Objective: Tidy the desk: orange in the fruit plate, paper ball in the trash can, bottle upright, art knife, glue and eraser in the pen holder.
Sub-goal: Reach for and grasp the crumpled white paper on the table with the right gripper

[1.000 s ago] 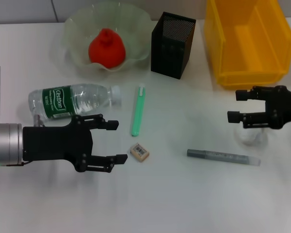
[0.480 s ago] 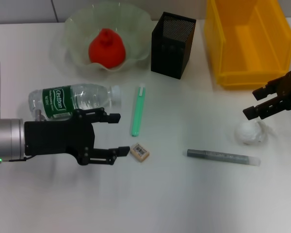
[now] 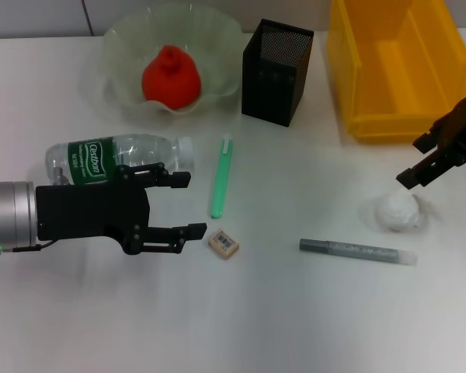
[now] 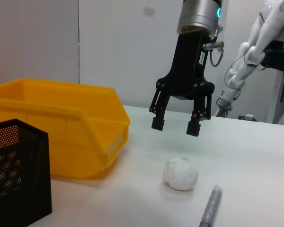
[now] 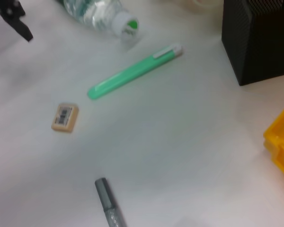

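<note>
The orange (image 3: 169,78) sits in the fruit plate (image 3: 217,31). Beside it stand the black pen holder (image 3: 276,71) and the yellow trash can (image 3: 400,66). The bottle (image 3: 116,159) lies on its side, just behind my left gripper (image 3: 196,204). That gripper is open and empty, and its near fingertip is close to the eraser (image 3: 224,243). The green art knife (image 3: 220,177) and the grey glue (image 3: 357,251) lie flat on the table. The paper ball (image 3: 396,211) rests on the table. My right gripper (image 3: 413,162) hangs open above it, as the left wrist view shows (image 4: 176,126).
The table is white, and the trash can's front wall (image 4: 52,137) stands close behind the paper ball (image 4: 180,174). In the right wrist view the bottle's cap (image 5: 128,26), art knife (image 5: 132,73), eraser (image 5: 65,117) and glue (image 5: 109,203) lie spread apart.
My right gripper has moved sideways toward the trash can, leaving the paper ball on the table. My left gripper has edged toward the bottle.
</note>
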### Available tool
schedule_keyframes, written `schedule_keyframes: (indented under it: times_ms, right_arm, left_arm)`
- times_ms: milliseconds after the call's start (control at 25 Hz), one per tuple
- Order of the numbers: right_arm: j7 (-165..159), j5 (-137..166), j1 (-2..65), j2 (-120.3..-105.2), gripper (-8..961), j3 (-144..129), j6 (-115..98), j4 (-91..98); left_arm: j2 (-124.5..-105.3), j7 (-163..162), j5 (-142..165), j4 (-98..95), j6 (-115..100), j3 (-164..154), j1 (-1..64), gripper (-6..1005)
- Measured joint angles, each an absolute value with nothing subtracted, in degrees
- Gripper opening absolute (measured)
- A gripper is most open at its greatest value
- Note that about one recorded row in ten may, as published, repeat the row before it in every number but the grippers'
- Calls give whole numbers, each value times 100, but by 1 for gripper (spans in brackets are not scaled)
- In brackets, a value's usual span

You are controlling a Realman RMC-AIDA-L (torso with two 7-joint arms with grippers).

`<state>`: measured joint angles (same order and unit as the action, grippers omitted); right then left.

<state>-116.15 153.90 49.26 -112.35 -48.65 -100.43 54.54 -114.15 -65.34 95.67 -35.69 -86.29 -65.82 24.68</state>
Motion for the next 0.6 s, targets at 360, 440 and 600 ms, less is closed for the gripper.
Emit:
schedule_keyframes:
  times_ms: [360, 440, 600]
  right_arm:
    - [-11779, 15992, 5053, -11506, 774, -5148, -10030, 5619]
    - [-11792, 16218, 5053, -11626, 773, -5153, -10028, 5740]
    - [-11795, 16485, 4985, -11830, 772, -5264, -9951, 5882]
  left_arm:
    - [-11391, -6617, 9591, -3569, -8630, -6586, 2497, 811]
    - [-11394, -6617, 9594, -3569, -8629, -6596, 2497, 810]
    - [-11401, -6630, 9597, -3572, -8632, -6593, 2496, 808]
